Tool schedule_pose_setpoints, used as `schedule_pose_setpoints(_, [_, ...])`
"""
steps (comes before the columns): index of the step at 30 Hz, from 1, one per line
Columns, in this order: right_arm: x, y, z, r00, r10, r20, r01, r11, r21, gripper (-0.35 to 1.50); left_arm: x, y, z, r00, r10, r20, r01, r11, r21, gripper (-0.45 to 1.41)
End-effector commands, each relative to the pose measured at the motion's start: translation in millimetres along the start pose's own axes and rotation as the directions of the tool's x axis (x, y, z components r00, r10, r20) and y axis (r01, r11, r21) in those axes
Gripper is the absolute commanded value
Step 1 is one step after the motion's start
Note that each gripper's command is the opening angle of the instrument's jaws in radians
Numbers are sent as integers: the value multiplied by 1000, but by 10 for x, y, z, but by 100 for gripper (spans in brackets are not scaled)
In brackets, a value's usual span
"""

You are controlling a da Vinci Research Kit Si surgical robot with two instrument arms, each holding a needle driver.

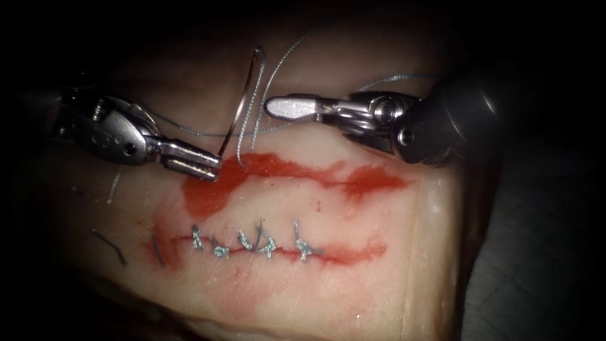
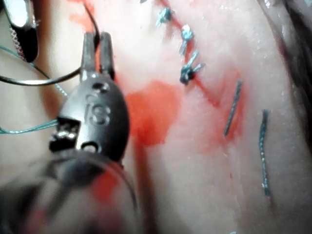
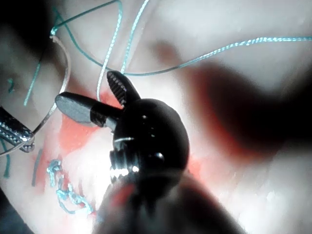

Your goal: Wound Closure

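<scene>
Overhead, needle (image 1: 243,104) clenched in left pincer (image 1: 201,165); right pincer (image 1: 291,107) released, empty, amid thread (image 1: 268,79)

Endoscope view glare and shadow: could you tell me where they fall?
Endoscope view: dark rim, glare on the open, empty right pincer; left pincer grips the needle near one end, outside the tissue. Right wrist view: broad shadow across the tissue.
</scene>
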Motion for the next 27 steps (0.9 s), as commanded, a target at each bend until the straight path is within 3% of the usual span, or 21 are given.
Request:
schedule_pose_setpoints(1, [2,-1,15,1000,-8,-12,8,1000,-19,104,6,2,5,1000,0,-2,0,1000,-2,-45])
schedule_pose_setpoints(16, [-4,2,45,997,-42,69,45,998,-53,106,7,0,7,1000,-3,-6,3,1000,-4,-45])
schedule_pose_setpoints(26, [-9,-1,59,986,-98,133,105,994,-43,93,8,-2,9,1000,-30,-7,30,1000,-4,-45])
schedule_pose_setpoints(27, [-11,-1,61,984,-109,140,116,992,-43,83,8,-2,9,999,-42,-7,42,999,-4,-45])
